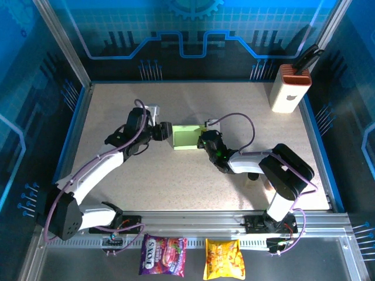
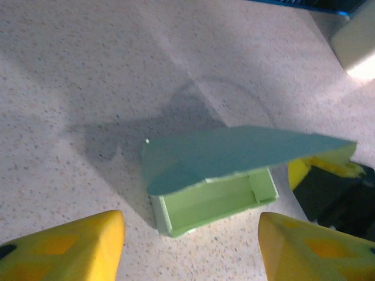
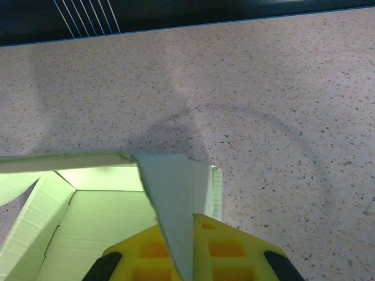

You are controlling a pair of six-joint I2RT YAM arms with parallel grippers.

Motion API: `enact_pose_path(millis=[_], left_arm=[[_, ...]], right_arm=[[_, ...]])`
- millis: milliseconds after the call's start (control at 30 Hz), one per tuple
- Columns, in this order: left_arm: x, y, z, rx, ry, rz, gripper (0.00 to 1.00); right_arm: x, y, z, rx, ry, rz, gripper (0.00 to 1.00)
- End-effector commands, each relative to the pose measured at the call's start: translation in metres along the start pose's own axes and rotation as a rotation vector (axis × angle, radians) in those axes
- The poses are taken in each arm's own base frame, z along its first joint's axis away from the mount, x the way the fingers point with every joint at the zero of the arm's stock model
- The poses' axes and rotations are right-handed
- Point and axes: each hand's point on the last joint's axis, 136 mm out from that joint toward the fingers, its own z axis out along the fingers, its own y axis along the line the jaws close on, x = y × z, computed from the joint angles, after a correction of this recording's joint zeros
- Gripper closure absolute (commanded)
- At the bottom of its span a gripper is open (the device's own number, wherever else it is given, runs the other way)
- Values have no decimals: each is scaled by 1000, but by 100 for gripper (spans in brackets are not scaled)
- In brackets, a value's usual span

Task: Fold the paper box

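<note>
The paper box [image 1: 186, 137], pale green card, sits partly folded in the middle of the table. In the left wrist view its shallow tray [image 2: 217, 202] faces me with the lid flap [image 2: 234, 155] hanging over it. My left gripper [image 1: 166, 132] stands open just left of the box. Its yellow fingers [image 2: 64, 249] sit wide apart with bare table between them, short of the box. My right gripper [image 1: 205, 140] is at the box's right end, shut on an upright flap [image 3: 176, 211] that rises from between its yellow pads [image 3: 228, 246].
A white block with an orange ribbed top [image 1: 289, 88] stands at the back right corner. Two snack packets [image 1: 163, 255] [image 1: 223, 259] lie below the table's front rail. Blue walls and a metal frame ring the table [image 1: 117, 175].
</note>
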Motion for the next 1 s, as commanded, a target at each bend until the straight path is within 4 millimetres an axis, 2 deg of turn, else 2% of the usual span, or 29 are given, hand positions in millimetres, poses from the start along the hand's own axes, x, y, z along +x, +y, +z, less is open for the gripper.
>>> enact_pose_path(millis=[0,133,233,333,467,667,767,967], left_arm=[[9,8,12,4,102,-72,35],[13,0,26,96,157,-144,27],[13,2,36,111,159,-218,10],[14,5,49,129,202,-296,0],[16,5,65,170,263,-393,0],[9,-4,76,245,267,-453,2],[4,-2,73,231,236,-449,6],[-11,11,58,157,163,-414,3]], right_arm=[[64,-21,-3,58,199,-124,100],[63,-19,-2,54,199,-129,100],[62,-19,-3,56,198,-132,100],[61,-19,-3,54,199,-132,100],[60,-18,-3,52,198,-135,100],[56,-16,-4,46,193,-135,100],[53,-16,-5,48,190,-143,100],[49,-16,-6,52,186,-151,100]])
